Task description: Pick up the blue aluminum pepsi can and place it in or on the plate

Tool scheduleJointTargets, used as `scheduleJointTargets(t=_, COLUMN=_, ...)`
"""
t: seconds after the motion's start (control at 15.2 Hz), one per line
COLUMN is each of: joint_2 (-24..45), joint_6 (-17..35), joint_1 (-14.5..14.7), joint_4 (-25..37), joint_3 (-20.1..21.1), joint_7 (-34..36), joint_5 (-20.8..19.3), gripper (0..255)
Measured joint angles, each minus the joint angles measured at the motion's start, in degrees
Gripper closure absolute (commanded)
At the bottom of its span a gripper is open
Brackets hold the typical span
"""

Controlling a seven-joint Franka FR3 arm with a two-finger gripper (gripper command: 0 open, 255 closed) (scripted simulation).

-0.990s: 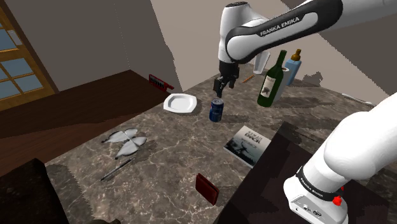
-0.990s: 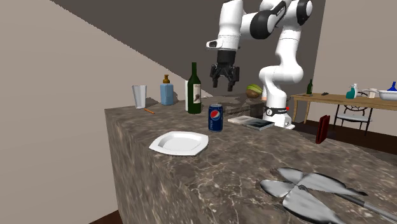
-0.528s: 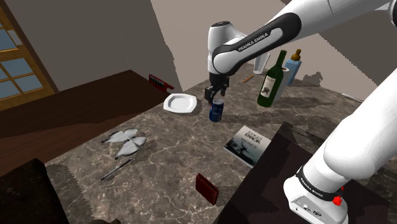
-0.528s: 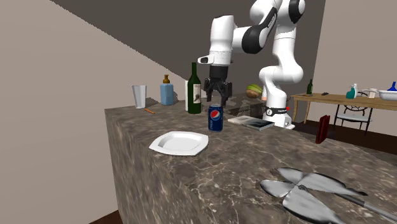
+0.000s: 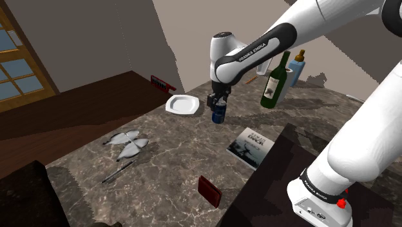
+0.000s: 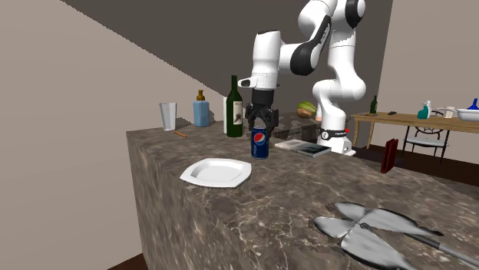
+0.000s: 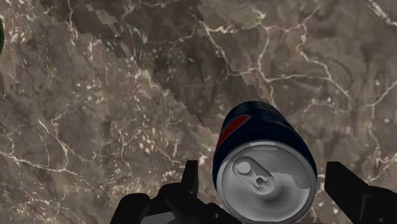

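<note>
While the open gripper (image 6: pixel 259 121) is hanging at the top of the blue can (image 6: pixel 260 143), its fingers (image 7: pixel 191 181) are not touching it. The can is standing on the stone top (image 5: pixel 174 148), at three o'clock from the white plate (image 5: pixel 181 104) in the shoulder view. The grab is starting; next, the fingers likely need to squeeze shut.

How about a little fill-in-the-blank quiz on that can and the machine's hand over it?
1. The blue can stands ____ on the marble counter.
2. The hand has come around the can's top with its two fingers ____, one on each side and not yet clasping it.
3. The plate lying beside the can is ____ in colour.

Missing words: upright; open; white.
</note>
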Motion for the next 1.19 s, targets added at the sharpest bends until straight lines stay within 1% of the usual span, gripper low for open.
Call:
scheduleJointTargets(t=0.26, joint_2=0.05, joint_6=0.14, joint_1=-0.01, joint_4=-0.07, joint_3=-0.01, joint_7=0.02, joint_5=-0.03, gripper=0)
scheduleJointTargets(t=0.33, joint_2=0.05, joint_6=0.14, joint_1=-0.01, joint_4=-0.07, joint_3=-0.01, joint_7=0.02, joint_5=-0.03, gripper=255)
scheduleJointTargets(t=0.99, joint_2=0.01, joint_6=0.15, joint_1=0.02, joint_4=-0.09, joint_3=0.03, joint_7=0.02, joint_5=-0.01, gripper=255)
scheduleJointTargets(t=1.19, joint_2=-1.13, joint_6=-1.52, joint_1=0.05, joint_4=0.42, joint_3=0.06, joint_7=-0.32, joint_5=0.38, gripper=255)
